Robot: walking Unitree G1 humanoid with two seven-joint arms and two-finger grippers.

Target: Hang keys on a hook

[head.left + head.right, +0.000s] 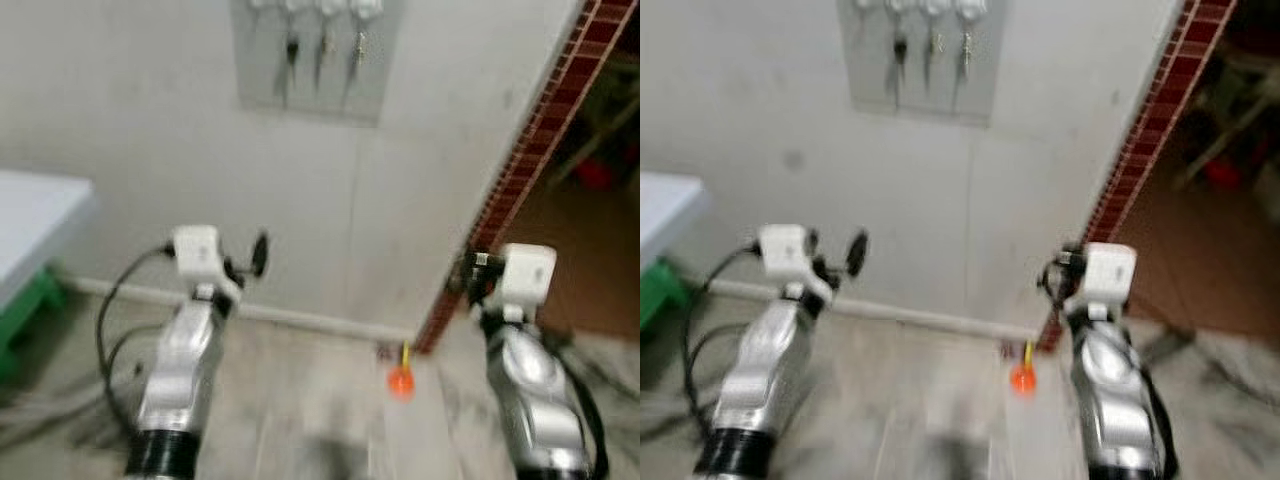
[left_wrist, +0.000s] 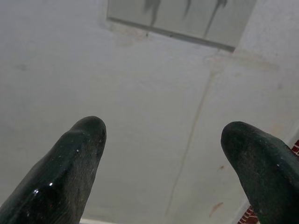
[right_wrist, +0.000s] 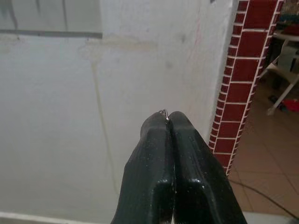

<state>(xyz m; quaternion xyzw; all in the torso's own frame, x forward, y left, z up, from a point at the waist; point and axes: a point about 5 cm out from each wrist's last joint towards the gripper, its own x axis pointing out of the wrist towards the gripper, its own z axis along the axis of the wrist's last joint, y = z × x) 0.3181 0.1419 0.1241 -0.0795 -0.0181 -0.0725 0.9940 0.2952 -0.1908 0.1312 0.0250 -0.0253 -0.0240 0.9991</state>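
Note:
A grey hook board (image 1: 310, 75) hangs high on the white wall ahead, with three keys (image 1: 325, 45) dangling from its white hooks. My right gripper (image 3: 168, 116) is held up in front of the wall near the brick corner, its fingers pressed together. A small metal key ring (image 3: 163, 112) peeks out at their tips, and the rest of it is hidden. My left gripper (image 2: 163, 135) is raised toward the wall below the board, open with nothing between its fingers (image 2: 86, 140). Both grippers are well below the board.
A red brick pillar (image 1: 530, 150) edges a doorway on the right, with a tiled room beyond. An orange object (image 1: 401, 381) lies on the floor by the skirting. A white table (image 1: 35, 215) and a green stool (image 1: 25, 310) stand at the left.

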